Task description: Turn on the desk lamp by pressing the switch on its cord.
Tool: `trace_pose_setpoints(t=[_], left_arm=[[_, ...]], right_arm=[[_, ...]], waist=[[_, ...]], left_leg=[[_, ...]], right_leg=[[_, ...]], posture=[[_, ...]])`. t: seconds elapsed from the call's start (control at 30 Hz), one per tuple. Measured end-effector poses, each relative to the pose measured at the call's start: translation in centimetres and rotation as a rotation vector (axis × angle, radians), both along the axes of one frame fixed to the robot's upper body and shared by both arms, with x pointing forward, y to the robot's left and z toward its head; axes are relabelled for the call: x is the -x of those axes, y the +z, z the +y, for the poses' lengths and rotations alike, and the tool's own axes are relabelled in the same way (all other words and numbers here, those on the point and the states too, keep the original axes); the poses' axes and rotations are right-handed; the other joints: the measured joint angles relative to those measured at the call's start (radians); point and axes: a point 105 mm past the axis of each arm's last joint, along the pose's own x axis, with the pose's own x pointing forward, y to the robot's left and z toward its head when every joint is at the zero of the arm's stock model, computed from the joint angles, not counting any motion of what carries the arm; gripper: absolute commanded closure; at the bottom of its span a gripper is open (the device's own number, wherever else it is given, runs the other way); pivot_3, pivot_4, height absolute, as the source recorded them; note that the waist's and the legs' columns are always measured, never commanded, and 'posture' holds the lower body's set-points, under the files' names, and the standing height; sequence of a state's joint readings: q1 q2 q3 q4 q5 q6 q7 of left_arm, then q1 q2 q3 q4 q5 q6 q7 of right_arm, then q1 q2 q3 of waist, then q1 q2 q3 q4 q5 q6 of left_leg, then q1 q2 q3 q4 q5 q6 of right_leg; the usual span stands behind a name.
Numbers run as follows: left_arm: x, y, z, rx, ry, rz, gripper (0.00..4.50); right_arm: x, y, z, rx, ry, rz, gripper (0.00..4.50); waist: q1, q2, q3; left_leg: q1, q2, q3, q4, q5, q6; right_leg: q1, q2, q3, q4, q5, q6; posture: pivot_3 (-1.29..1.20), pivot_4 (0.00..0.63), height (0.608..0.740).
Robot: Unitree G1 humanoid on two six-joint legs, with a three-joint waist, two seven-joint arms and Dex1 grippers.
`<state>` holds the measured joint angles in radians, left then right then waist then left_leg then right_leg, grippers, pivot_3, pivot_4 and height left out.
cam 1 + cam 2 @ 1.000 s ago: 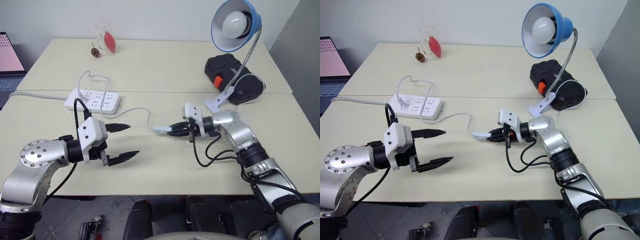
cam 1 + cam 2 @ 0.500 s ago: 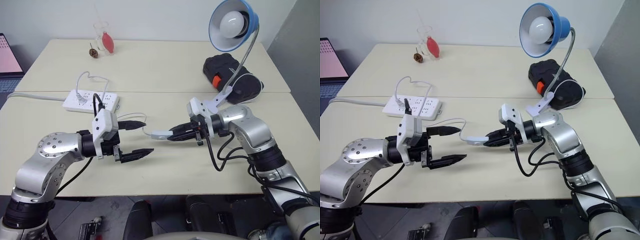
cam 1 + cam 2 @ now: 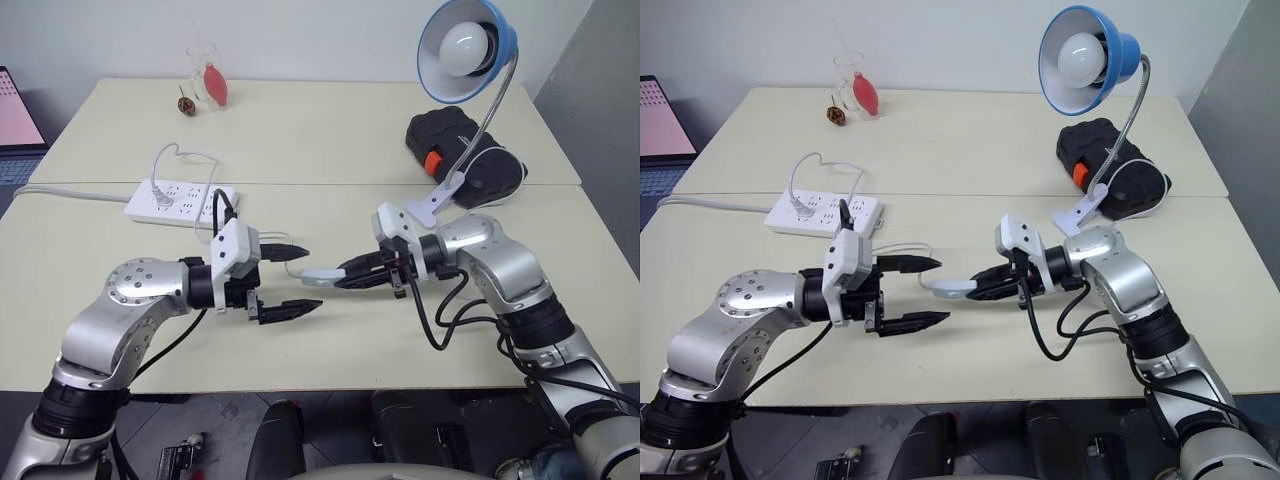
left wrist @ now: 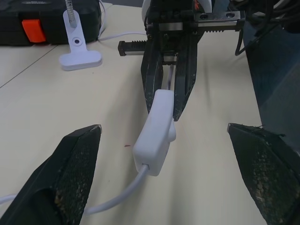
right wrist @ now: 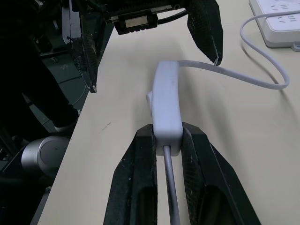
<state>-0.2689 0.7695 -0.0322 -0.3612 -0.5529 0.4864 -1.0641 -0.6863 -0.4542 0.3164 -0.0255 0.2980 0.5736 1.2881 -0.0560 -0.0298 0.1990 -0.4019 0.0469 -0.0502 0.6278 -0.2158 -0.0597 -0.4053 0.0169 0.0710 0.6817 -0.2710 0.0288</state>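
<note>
Between black ridged fingers (image 5: 140,187); smooth white oblong switch (image 5: 167,101); thin cord (image 5: 255,79)

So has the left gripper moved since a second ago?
Yes. The left gripper, jaws open, has moved in along the table, away from the power strip and toward the switch in the right gripper.

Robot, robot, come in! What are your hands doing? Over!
Right gripper shut on the switch, held above table. Left gripper open, facing it. Desk lamp unlit. Nothing between them.

The switch (image 3: 322,272) lies between the grippers, the power strip (image 3: 180,201) behind-left, the desk lamp (image 3: 463,50) behind-right
</note>
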Motion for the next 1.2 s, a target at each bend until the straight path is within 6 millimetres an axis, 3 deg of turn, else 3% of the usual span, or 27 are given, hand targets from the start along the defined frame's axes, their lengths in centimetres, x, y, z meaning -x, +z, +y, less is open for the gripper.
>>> trace_pose_setpoints(t=[0.27, 0.5, 1.2], left_arm=[[-0.5, -0.8, -0.4, -0.019, -0.016, 0.000, 2.31], [-0.7, -1.5, -0.6, -0.040, -0.035, -0.009, 3.59], [-1.1, -1.3, -1.0, -0.054, -0.063, -0.083, 3.76]], right_arm=[[0.3, 0.2, 0.2, 0.002, 0.015, -0.017, 4.15], [0.3, 0.0, 0.1, 0.017, 0.016, -0.019, 4.15], [0.2, 0.5, -0.2, 0.027, 0.029, -0.103, 4.15]], waist=[[0.000, 0.000, 0.000], [0.000, 0.000, 0.000], [0.000, 0.000, 0.000]], left_leg=[[0.000, 0.000, 0.000, 0.000, 0.000, 0.000], [0.000, 0.000, 0.000, 0.000, 0.000, 0.000], [0.000, 0.000, 0.000, 0.000, 0.000, 0.000]], right_leg=[[0.000, 0.000, 0.000, 0.000, 0.000, 0.000], [0.000, 0.000, 0.000, 0.000, 0.000, 0.000], [0.000, 0.000, 0.000, 0.000, 0.000, 0.000]], posture=[[0.00, 0.150, 0.740], [0.00, 0.150, 0.740], [0.00, 0.150, 0.740]])
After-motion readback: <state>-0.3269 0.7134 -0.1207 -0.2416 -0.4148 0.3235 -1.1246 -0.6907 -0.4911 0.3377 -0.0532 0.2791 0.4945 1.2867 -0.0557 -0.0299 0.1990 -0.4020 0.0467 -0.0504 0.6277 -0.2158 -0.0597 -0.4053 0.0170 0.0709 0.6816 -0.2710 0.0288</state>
